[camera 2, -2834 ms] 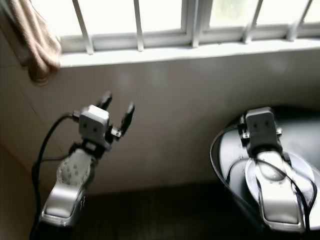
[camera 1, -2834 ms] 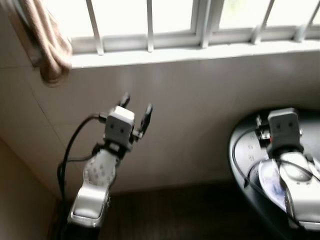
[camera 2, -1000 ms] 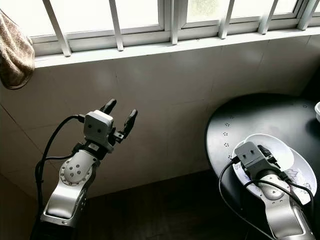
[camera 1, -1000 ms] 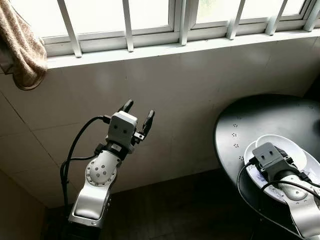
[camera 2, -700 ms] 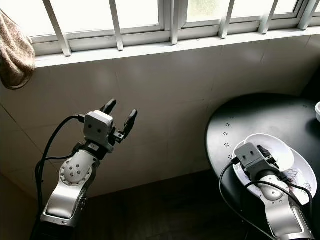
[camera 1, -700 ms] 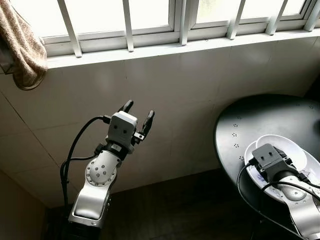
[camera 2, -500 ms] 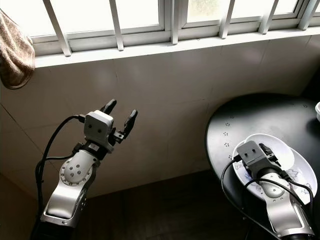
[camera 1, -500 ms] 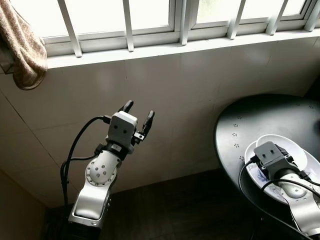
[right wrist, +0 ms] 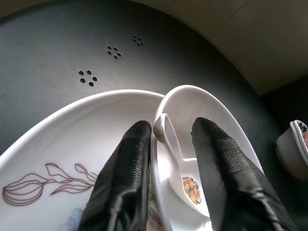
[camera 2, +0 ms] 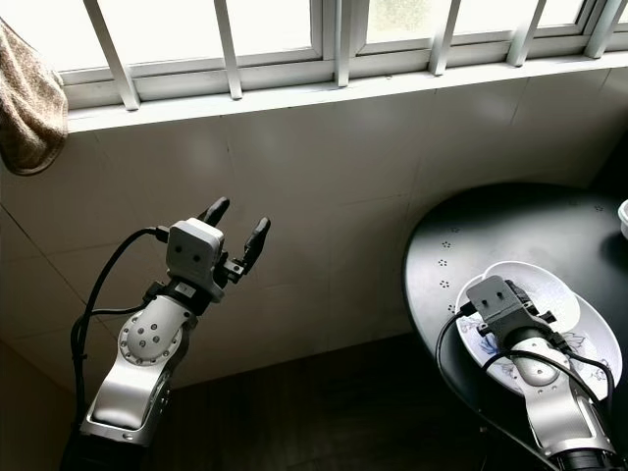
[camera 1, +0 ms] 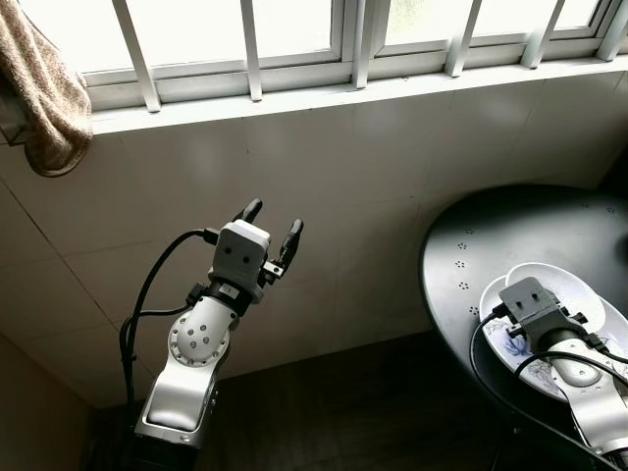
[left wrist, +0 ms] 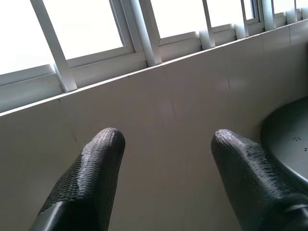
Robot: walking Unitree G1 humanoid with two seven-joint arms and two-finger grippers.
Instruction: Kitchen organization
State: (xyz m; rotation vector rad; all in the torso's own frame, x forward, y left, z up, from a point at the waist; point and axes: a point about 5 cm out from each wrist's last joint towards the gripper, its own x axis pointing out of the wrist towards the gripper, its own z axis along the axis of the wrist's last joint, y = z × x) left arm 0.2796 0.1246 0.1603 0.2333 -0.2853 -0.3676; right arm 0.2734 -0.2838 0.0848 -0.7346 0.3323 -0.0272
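Spoon (right wrist: 169, 139) inside bowl (right wrist: 211, 115) — right gripper (right wrist: 168, 144) straddles its handle, parted; left gripper (camera 1: 272, 224) open, empty.

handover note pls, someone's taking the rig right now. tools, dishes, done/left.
Left tool: open, raised in front of the tiled wall under the window, holding nothing.
Right tool: over the round black table, fingers straddling the white spoon's handle; a gap shows on the right finger's side, so not gripped yet.
Dishes: spoon lies in the small white bowl, which sits on the large plate with a leaf pattern. Another dish is at the table's far edge.
Done: nothing visibly moved or stacked.
Left: likely close on the spoon, lift it, then sort bowl and plate.
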